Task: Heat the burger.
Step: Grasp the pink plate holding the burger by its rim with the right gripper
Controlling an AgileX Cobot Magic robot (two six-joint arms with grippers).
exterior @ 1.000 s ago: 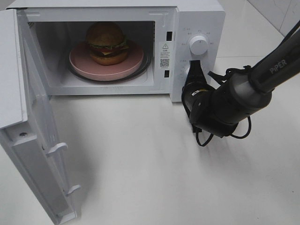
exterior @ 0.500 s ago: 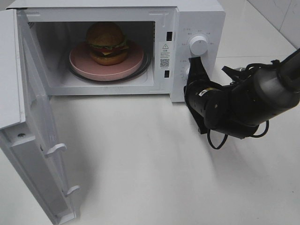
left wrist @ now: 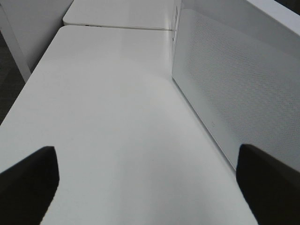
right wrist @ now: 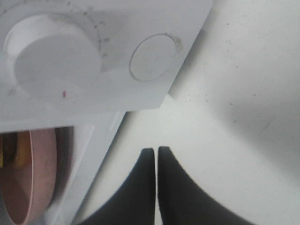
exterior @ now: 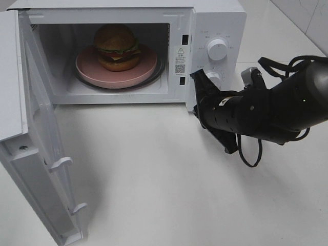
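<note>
You have the tall burger with the golden-brown domed bun, green lettuce and dark patty [exterior: 116, 46] standing upright on the round pink plate [exterior: 148, 72], inside the white microwave oven [exterior: 215, 15] in the upper left of the exterior view; loading looks done, and I judge that shutting the oven comes next.

Your right claw [exterior: 196, 76] has its black fingers pressed together on nothing; it sits at the lower front corner of the control panel, just beside the lower white round dial [exterior: 213, 77]; the burger lies up and to the left of it, within the cavity.

What the move turns on is the white oven door [exterior: 41, 154]; it hangs wide open, its long face running from the upper left down to the lower left of the frame, well apart from the right claw across the bare white bench [exterior: 154, 179].

Your left claw [left wrist: 145, 150] has its fingers spread wide and empty, over the bench beside a white dotted panel [left wrist: 225, 84]; whether that is the door's outer face or the oven's side I cannot tell; that arm does not show in the exterior view, yet the door is on its side, so I would judge it the likelier one for the push.
</note>
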